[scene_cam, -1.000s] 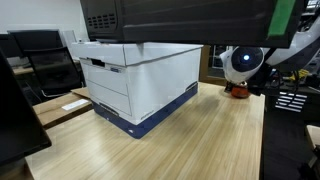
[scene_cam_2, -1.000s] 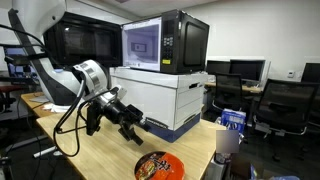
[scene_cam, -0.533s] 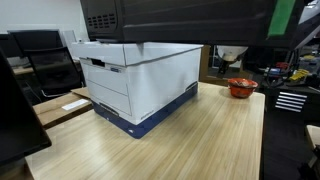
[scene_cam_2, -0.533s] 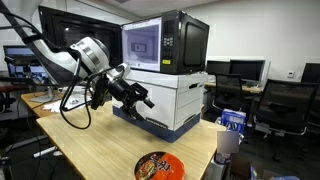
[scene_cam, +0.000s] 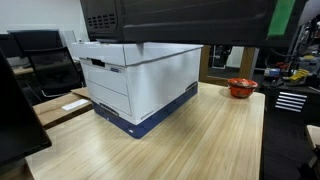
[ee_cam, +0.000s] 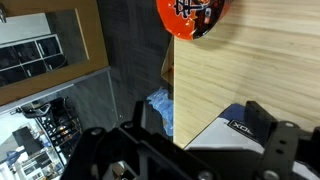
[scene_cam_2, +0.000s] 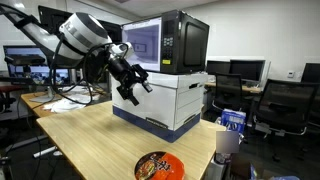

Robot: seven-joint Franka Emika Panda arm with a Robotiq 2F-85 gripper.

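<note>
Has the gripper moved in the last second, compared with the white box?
Yes. In an exterior view the gripper has risen from beside the base of the white box up to its lid.

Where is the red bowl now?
In an exterior view the red bowl sits at the bottom, on the table near its edge, apart from the white box.

The microwave (scene_cam_2: 165, 42) sits on the box (scene_cam_2: 170, 100), which stands on the table (scene_cam_2: 90, 140). The gripper (scene_cam_2: 137, 88) hangs just beside the box, above the table. The bowl (scene_cam_2: 158, 166) lies near the table's edge, well apart.
</note>
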